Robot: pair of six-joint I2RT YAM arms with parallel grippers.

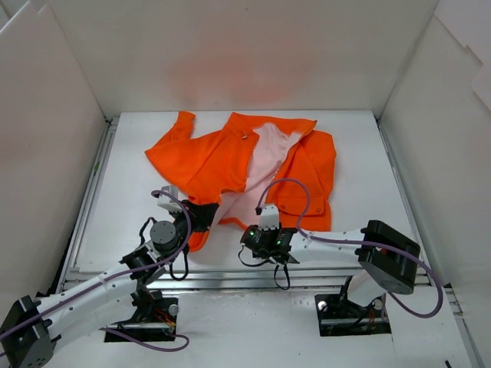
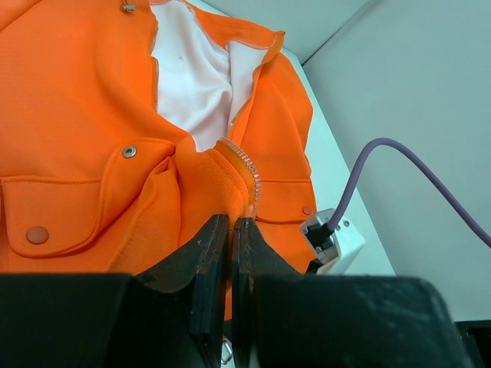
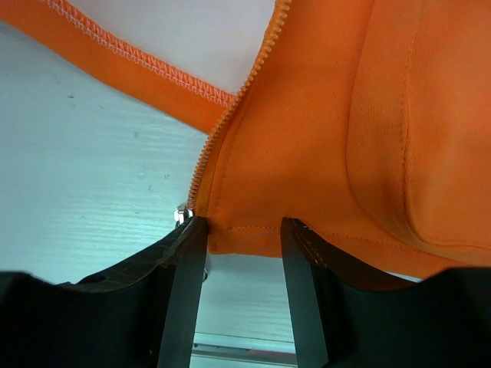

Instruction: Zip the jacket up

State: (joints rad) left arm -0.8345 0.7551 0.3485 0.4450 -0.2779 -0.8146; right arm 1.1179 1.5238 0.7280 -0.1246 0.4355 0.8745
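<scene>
The orange jacket (image 1: 207,161) lies open on the white table, pink lining (image 1: 265,165) showing down the middle. My left gripper (image 1: 204,218) is at the near hem of the left front panel. In the left wrist view its jaws (image 2: 231,220) are shut on a fold of orange fabric (image 2: 84,115) beside the zipper teeth (image 2: 249,172). My right gripper (image 1: 259,230) is at the near hem of the right panel. In the right wrist view it (image 3: 244,226) is open, straddling the panel's bottom corner (image 3: 322,115), with a small metal zipper part (image 3: 182,215) at the left fingertip.
White walls enclose the table on three sides. A metal rail (image 1: 230,280) runs along the near edge. Purple cables loop over both arms. The right arm's white wrist camera (image 2: 334,238) sits close to my left gripper.
</scene>
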